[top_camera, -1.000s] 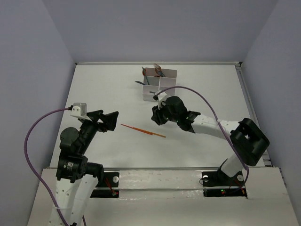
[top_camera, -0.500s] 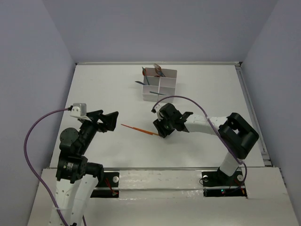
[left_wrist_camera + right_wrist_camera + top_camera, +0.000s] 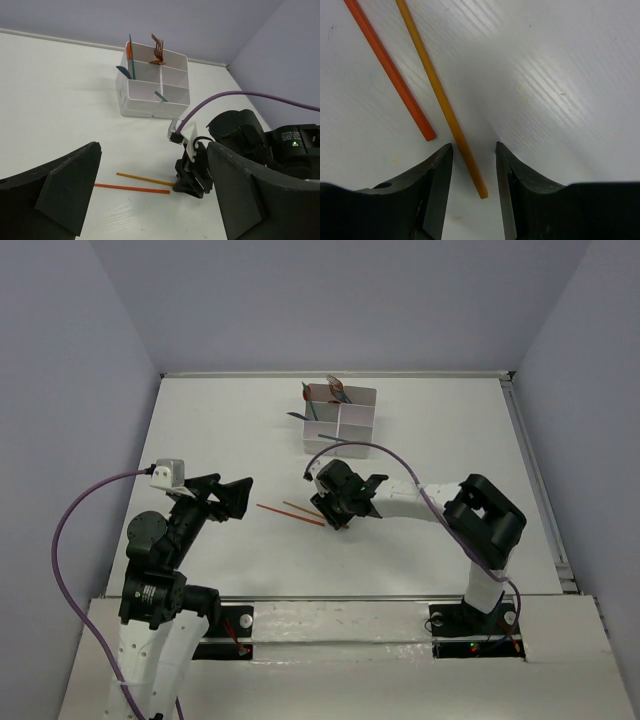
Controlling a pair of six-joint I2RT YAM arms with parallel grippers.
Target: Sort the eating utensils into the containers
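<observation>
Two slim sticks lie on the table, an orange-red stick (image 3: 290,515) (image 3: 390,75) and a yellow-orange stick (image 3: 302,509) (image 3: 440,95). My right gripper (image 3: 335,520) (image 3: 474,147) is down at the table and open. The yellow-orange stick's end lies between its jaws, touching neither finger. The white four-compartment container (image 3: 339,418) (image 3: 152,82) stands at the back and holds a brown fork (image 3: 157,47), an orange spoon (image 3: 129,50) and teal pieces (image 3: 161,96). My left gripper (image 3: 225,498) (image 3: 154,165) hangs open and holds nothing, left of the sticks.
A purple cable (image 3: 380,450) arcs over the right arm, and another (image 3: 75,515) loops beside the left arm. The table's back edge runs just behind the container, and walls stand on both sides.
My right gripper has swung left and down from in front of the container to the sticks' right ends. The yellow-orange stick has shifted left and now lies beside the orange-red one.
</observation>
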